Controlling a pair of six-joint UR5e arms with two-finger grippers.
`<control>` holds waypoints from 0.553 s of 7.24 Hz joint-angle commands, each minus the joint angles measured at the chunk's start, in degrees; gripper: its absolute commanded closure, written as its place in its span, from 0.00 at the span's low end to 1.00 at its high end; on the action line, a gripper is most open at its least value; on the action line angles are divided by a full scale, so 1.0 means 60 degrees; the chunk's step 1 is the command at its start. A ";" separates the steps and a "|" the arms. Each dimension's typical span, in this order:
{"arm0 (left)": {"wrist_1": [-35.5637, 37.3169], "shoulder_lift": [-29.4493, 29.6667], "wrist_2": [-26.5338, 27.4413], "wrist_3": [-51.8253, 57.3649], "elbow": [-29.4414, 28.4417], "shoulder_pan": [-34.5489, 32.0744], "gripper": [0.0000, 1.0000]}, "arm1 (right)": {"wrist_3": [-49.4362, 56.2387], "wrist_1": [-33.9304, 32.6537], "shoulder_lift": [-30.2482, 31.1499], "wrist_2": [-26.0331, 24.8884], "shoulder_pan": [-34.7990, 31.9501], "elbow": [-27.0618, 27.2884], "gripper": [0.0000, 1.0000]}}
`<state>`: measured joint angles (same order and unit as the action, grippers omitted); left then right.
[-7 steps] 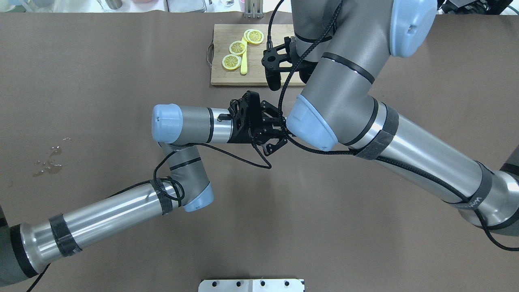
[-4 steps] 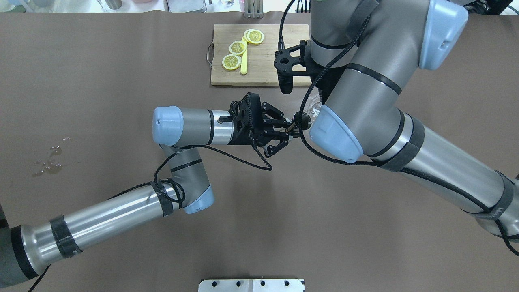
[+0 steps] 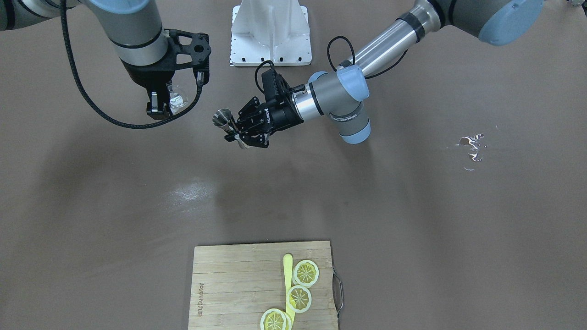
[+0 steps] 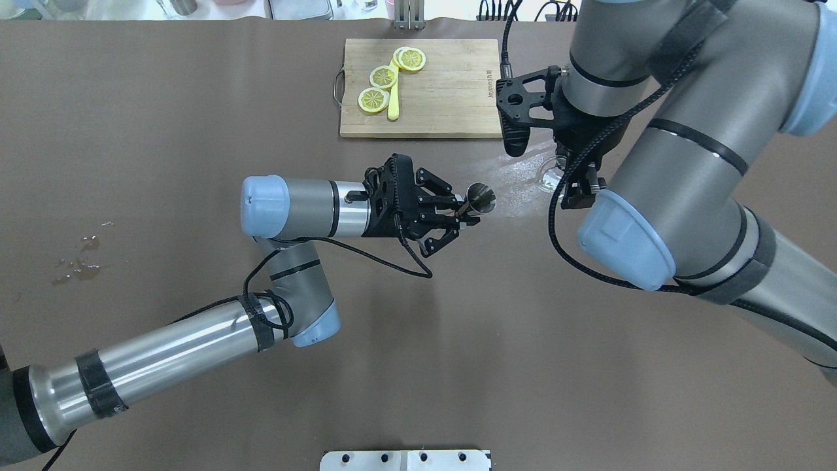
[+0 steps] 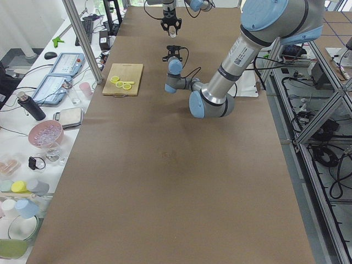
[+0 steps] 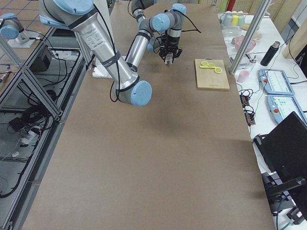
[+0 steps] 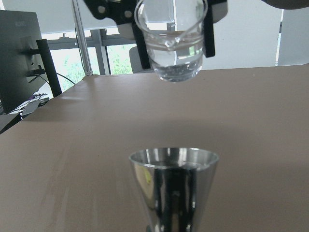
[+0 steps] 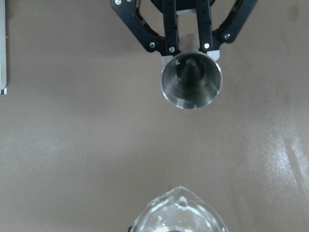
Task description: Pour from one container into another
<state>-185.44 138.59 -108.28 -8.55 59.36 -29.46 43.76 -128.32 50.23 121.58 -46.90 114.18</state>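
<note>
1. There goes the right arm. A second ago its elbow hung over the ground on the robot's side of the cutting board [image 4: 418, 88]. Now it has swung out past the board's right-hand corner, and the view there is open.
2. With it travels the glass [image 4: 552, 175], upright and lifted off the table. The right gripper [image 3: 165, 101] pinches it by the sides, and clear liquid sits in the bottom.
3. The left gripper [image 4: 461, 212] hasn't budged in that second. Its fingers are clamped on the waist of the jigger [image 4: 479, 198], which stands upright with its mouth up. It is just off the board's robot-side edge, near that same right corner, and now well apart from the glass.
4. My read: the wrist camera above the jigger looks straight into it and shows what looks like bare metal, while the glass holds liquid. So the pour looks done and the two are parting. Setting both down should be all that's left.
5. A wet sheen [image 4: 516, 171] shines on the table off the board's right corner, so something may have splashed.
6. As for writing, a burnt-in mark runs along the board's right edge. There is white lettering on the left gripper's body too. Both are too small to read.
</note>
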 commanded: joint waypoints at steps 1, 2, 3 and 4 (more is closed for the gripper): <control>-0.0263 -0.0013 0.0043 -0.0185 0.0096 -0.0012 1.00 | -0.0159 0.0756 0.0766 0.0229 -0.0340 0.0467 1.00; -0.0511 -0.0115 0.0232 -0.0521 0.0154 -0.0012 1.00 | -0.0174 0.1370 0.1161 0.0578 -0.0618 0.0467 1.00; -0.0513 -0.0203 0.0365 -0.0553 0.0314 -0.0012 1.00 | -0.0174 0.2145 0.1600 0.0727 -0.0823 0.0453 1.00; -0.0528 -0.0436 0.0612 -0.0553 0.0606 -0.0012 1.00 | -0.0595 0.2965 0.2112 0.0772 -0.0898 0.0453 1.00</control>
<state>-188.33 137.28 -106.12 -11.53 61.32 -29.53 42.14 -116.35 59.33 125.43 -51.31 116.87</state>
